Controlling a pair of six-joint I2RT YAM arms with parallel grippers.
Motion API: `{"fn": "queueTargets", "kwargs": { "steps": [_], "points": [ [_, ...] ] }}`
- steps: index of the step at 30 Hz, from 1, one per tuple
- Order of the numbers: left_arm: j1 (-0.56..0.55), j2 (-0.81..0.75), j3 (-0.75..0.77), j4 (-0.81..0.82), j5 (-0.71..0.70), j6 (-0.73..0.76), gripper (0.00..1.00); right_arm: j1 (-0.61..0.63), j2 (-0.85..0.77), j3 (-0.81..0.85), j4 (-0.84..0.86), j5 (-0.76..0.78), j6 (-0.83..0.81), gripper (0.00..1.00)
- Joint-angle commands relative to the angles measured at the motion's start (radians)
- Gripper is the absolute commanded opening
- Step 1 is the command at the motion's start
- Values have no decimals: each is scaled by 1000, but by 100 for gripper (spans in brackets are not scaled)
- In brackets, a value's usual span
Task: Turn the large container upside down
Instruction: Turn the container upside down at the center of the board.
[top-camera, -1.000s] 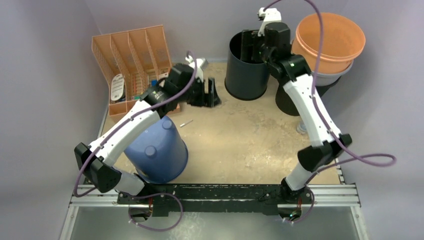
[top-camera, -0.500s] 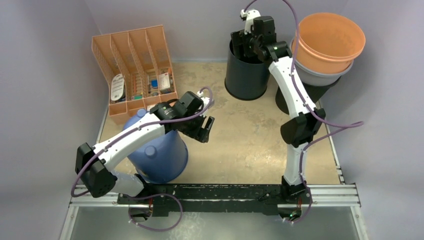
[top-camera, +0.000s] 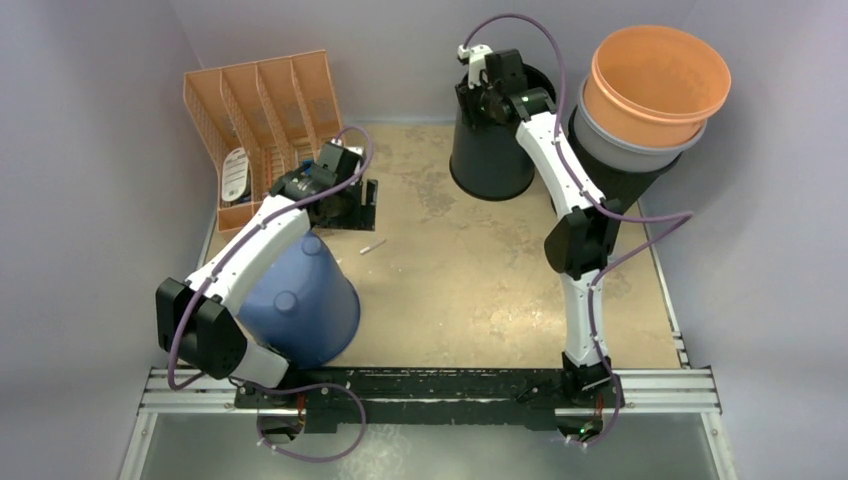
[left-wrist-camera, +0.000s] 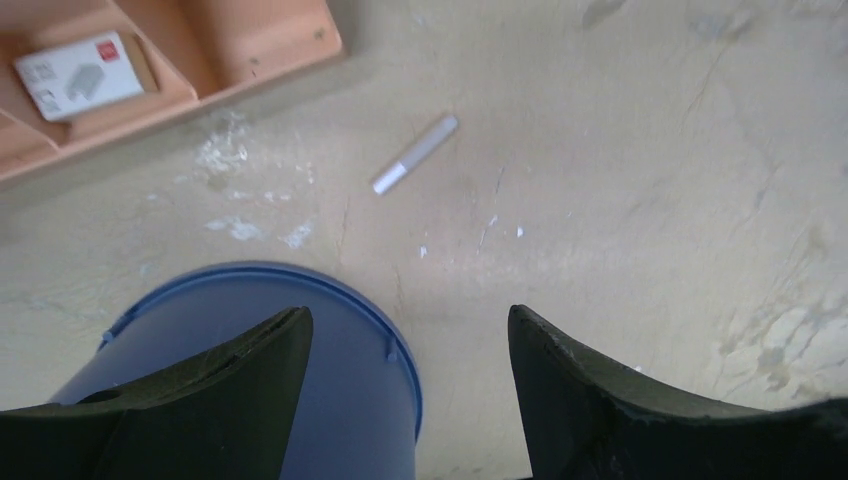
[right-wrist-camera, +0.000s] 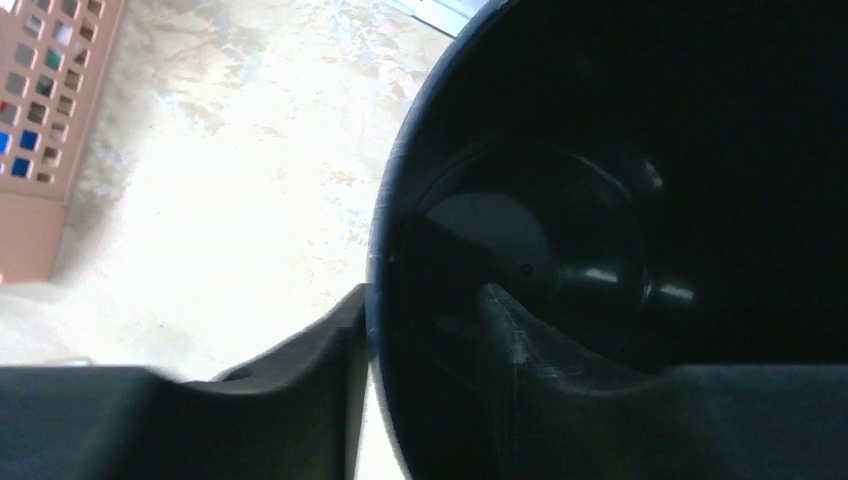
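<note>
The black bin (top-camera: 490, 160) is standing upright at the far middle of the table (top-camera: 470, 270), its open mouth facing up and its round sides tapering slightly toward the base. In the right wrist view its inside (right-wrist-camera: 560, 250) is showing dark and glossy, with a round moulded floor. The right gripper (top-camera: 484, 98) is reaching down onto the bin's far-left rim, one finger (right-wrist-camera: 300, 370) sitting just outside the wall and the other (right-wrist-camera: 520, 350) hanging inside (I cannot tell whether they are pinching the rim or only straddling it). Just right of the bin, an orange tub (top-camera: 660, 75) is nesting in a grey tub (top-camera: 640, 150). The left gripper (left-wrist-camera: 408, 320) is hovering with its fingers spread wide and holding nothing, above the rim of a blue bucket (top-camera: 300, 300) that is sitting bottom-up at the near left. A small white marker (left-wrist-camera: 415, 153) is lying on the table beyond it, near an orange rack (top-camera: 260, 110) at the far left.
</note>
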Motion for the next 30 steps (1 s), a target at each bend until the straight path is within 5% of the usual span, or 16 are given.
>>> {"fn": "queueTargets", "kwargs": {
  "steps": [1,3,5,9,13,21,30],
  "points": [
    [35,1,139,47,-59,-52,72,3,-74,0,19,-48,-1,33],
    [36,-9,180,68,-46,-60,72,6,-115,-10,28,-65,16,7],
    [37,-21,220,80,-37,-72,72,8,-156,-16,31,-100,42,0],
    [48,-39,260,85,-28,-113,73,14,-274,-60,68,-225,120,0],
    [138,-43,285,55,152,-200,73,17,-455,-205,150,-323,250,0],
    [236,-109,187,86,331,-260,73,16,-888,-850,688,-561,628,0],
    [276,-140,174,112,440,-273,72,15,-1178,-1520,1280,-417,1176,0]
  ]
}}
